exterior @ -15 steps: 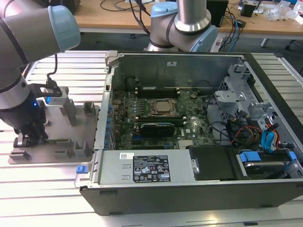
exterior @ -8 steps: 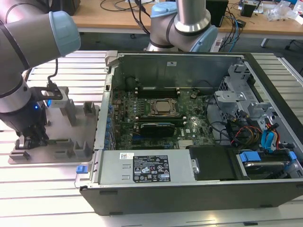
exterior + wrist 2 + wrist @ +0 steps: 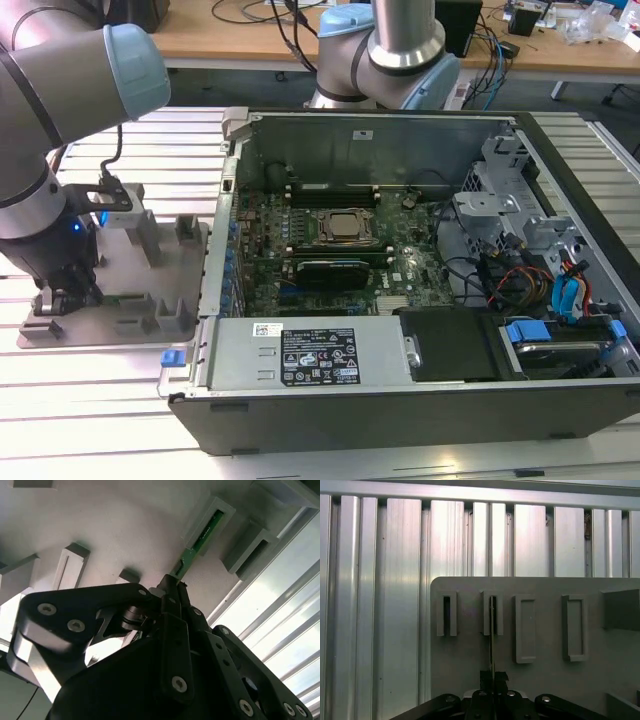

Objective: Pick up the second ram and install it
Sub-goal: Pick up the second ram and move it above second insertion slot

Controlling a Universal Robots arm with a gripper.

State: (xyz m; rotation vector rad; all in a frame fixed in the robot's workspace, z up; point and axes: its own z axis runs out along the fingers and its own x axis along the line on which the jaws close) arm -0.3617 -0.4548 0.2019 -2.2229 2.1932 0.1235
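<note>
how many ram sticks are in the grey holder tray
1: the second ram, in a slot of the grey holder tray, the gripper shut on it. More may be hidden.

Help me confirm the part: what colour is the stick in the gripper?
Green. The second ram shows its colour best in the second wrist view.

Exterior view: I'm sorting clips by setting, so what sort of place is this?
Probably a robotics lab: a robot arm beside an opened computer case on an aluminium-profile table, with a cable-strewn wooden desk behind.
</note>
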